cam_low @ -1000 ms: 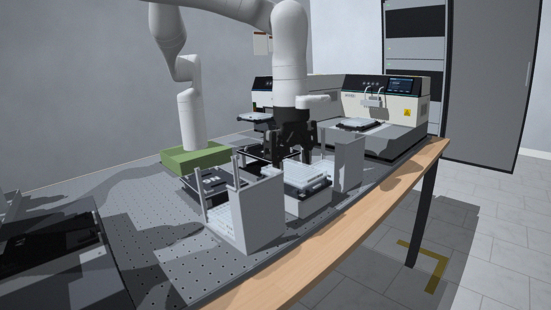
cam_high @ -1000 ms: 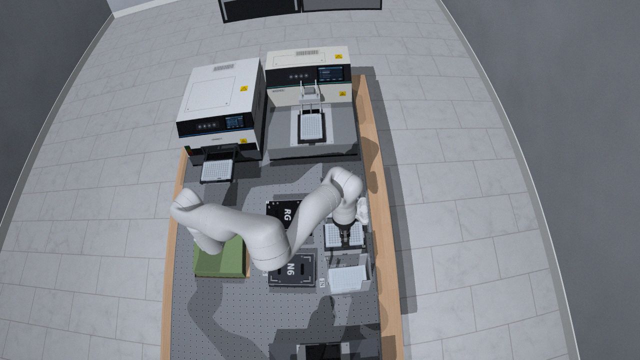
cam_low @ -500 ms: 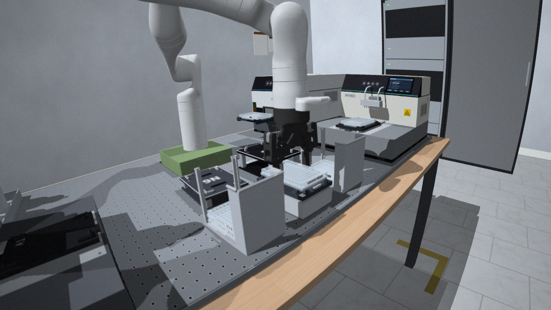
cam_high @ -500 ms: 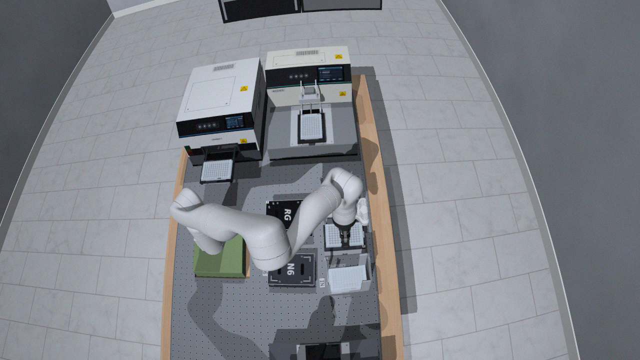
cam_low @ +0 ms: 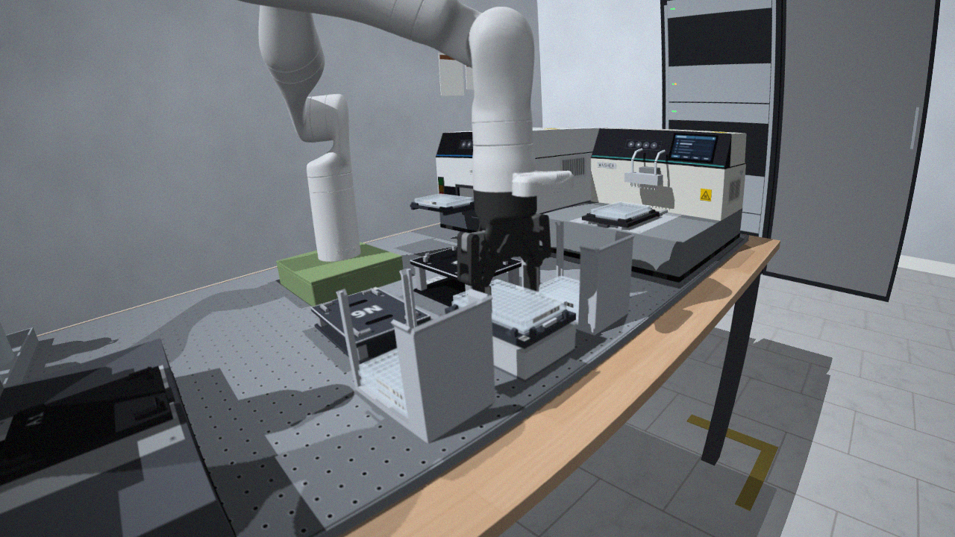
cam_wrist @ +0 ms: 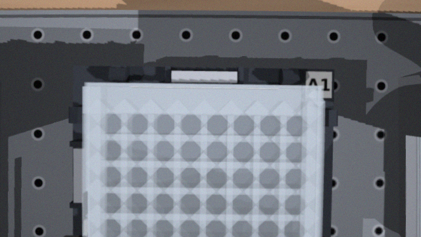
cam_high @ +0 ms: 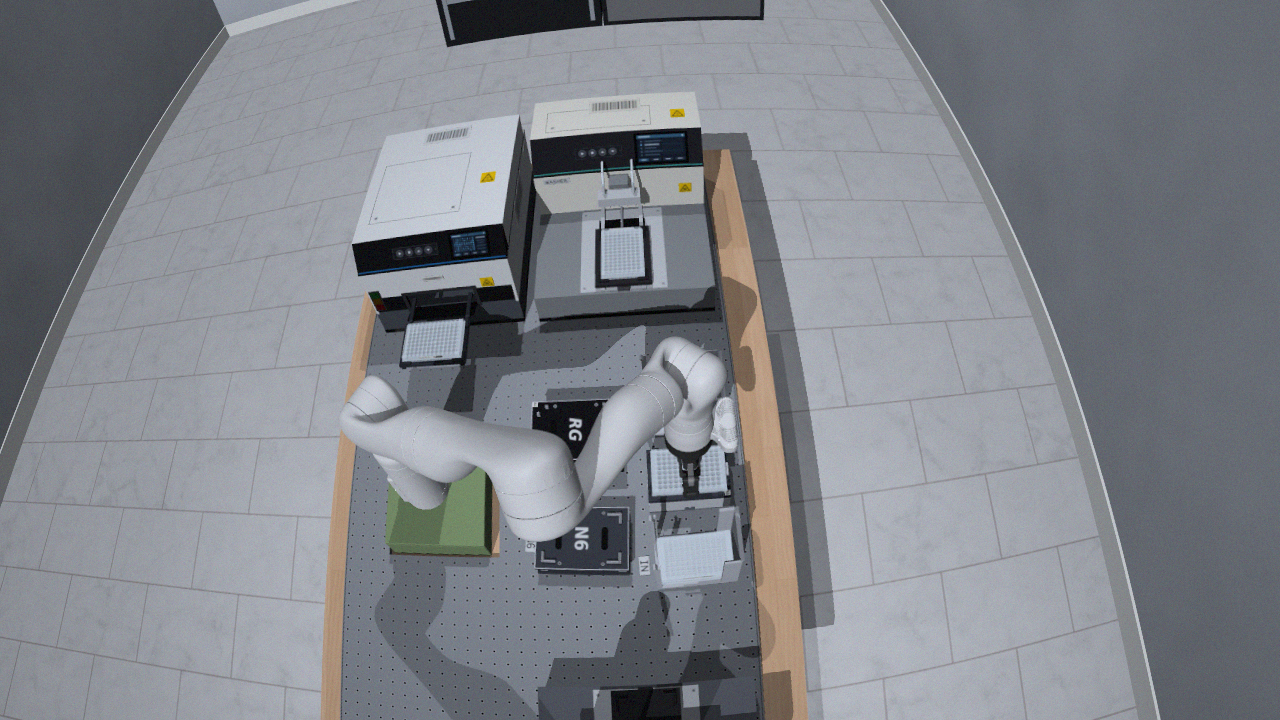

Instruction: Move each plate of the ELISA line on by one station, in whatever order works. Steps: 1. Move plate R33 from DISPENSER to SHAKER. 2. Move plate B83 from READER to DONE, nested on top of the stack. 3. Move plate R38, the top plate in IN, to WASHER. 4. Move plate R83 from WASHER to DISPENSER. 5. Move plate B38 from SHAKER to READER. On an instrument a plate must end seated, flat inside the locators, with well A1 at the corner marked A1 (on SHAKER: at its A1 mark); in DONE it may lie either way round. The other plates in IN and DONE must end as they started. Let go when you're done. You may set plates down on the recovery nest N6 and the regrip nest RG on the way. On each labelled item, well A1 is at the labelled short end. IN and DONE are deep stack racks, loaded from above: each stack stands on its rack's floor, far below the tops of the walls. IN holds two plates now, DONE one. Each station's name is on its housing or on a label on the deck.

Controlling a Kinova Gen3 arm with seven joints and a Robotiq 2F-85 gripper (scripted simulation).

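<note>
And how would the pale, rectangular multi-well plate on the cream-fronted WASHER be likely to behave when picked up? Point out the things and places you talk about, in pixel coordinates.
The plate [cam_high: 622, 252] [cam_low: 623, 211] looks moulded in plastic, so probably stiff. Its many hollow wells suggest it is light for its size. Low and broad, it seems unlikely to roll or tip.
</note>
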